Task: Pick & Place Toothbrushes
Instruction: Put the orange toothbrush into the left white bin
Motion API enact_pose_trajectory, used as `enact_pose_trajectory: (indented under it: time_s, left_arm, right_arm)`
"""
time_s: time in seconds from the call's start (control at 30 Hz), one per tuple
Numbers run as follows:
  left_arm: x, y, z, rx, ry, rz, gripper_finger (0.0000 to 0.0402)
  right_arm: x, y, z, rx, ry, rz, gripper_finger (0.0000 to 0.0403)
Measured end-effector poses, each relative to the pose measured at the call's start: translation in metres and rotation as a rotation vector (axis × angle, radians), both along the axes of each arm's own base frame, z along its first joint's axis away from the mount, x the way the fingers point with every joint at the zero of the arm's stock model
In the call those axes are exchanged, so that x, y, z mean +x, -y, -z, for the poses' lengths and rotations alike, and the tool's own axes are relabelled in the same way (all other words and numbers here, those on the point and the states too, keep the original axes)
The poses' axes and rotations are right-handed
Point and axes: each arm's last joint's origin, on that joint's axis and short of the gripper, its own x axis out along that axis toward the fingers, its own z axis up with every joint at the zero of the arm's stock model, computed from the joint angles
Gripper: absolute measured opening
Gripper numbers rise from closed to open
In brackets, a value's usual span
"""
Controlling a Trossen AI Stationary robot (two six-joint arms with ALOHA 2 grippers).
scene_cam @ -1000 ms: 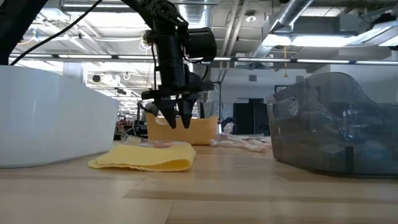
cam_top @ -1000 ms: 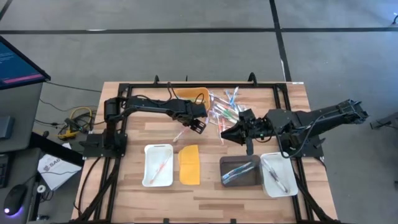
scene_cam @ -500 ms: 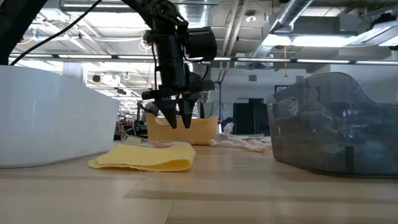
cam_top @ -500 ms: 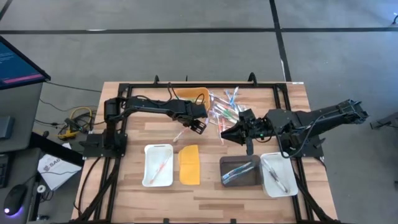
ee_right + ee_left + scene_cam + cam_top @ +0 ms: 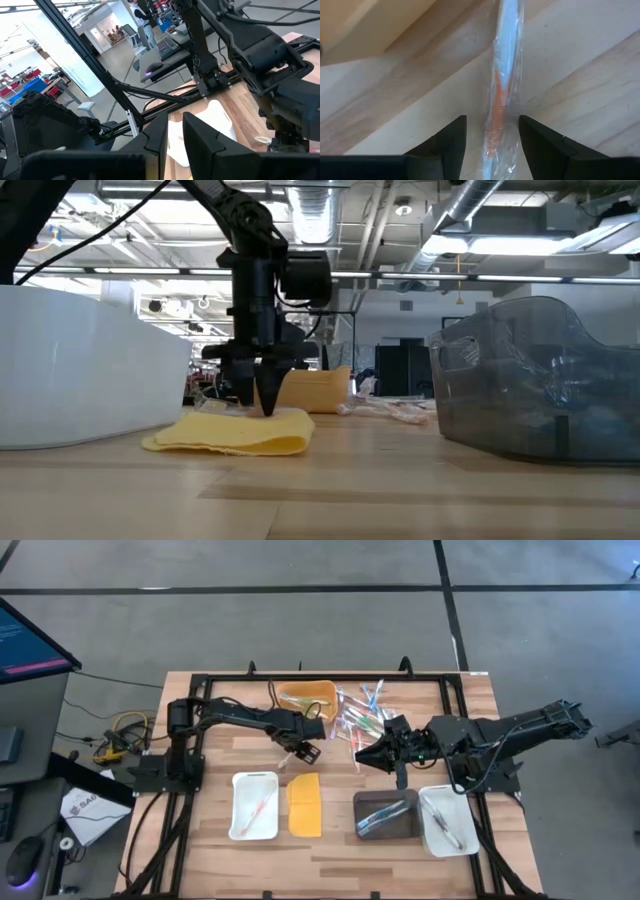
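One wrapped toothbrush (image 5: 501, 95), white with an orange stretch inside clear film, is lying flat on the wooden desk (image 5: 215, 745) directly between the fingers of the left end effector (image 5: 303, 752). Those fingers (image 5: 449, 142) are standing apart, one on each side of the toothbrush, not pressing on it, with their tips down close to the desk. In the low view the left end effector (image 5: 262, 392) is pointing straight down just behind the yellow cloth (image 5: 235, 432).

Taking that cloth (image 5: 304, 804) as the landmark: the single toothbrush and the left end effector are sitting just beyond its far edge. The loose pile of toothbrushes (image 5: 360, 712), too tangled to count, is lying farther back and to the right of the cloth, beside one orange bin (image 5: 305, 696) at the desk's far edge. One white tray (image 5: 254, 805) is sitting just left of the cloth, holding one toothbrush. One dark tray (image 5: 386, 816) is sitting to the right of the cloth with several toothbrushes inside, and a second white tray (image 5: 446, 821) is lying to the right of it, holding what looks like one or two.

The right end effector (image 5: 365, 757) is waiting to the right of the cloth, above the dark tray and near the pile, its fingers (image 5: 202, 135) drawn close together with only a narrow gap and nothing between them.
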Motion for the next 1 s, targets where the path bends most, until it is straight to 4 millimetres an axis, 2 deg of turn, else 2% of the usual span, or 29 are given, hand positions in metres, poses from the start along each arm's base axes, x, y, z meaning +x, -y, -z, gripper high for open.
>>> enact_pose_trajectory:
  time_s: [0.23,0.57,0.7,1.0]
  left_arm:
    - [-0.003,0.002,0.006,-0.049,0.030,0.008,0.0161]
    - [-0.006,0.005,0.009,-0.066,0.036,0.019,0.0051]
    - [-0.006,0.008,0.001,-0.074,0.064,0.031,0.0012]
    - [-0.011,0.026,-0.036,-0.053,0.170,0.078,0.0009]
  right_arm:
    - [0.000,0.000,0.000,0.000,0.000,0.000,0.0055]
    - [0.000,0.000,0.000,0.000,0.000,0.000,0.0055]
    - [0.000,0.000,0.000,0.000,0.001,0.000,0.0055]
    - [0.000,0.000,0.000,0.000,0.001,0.001,0.0055]
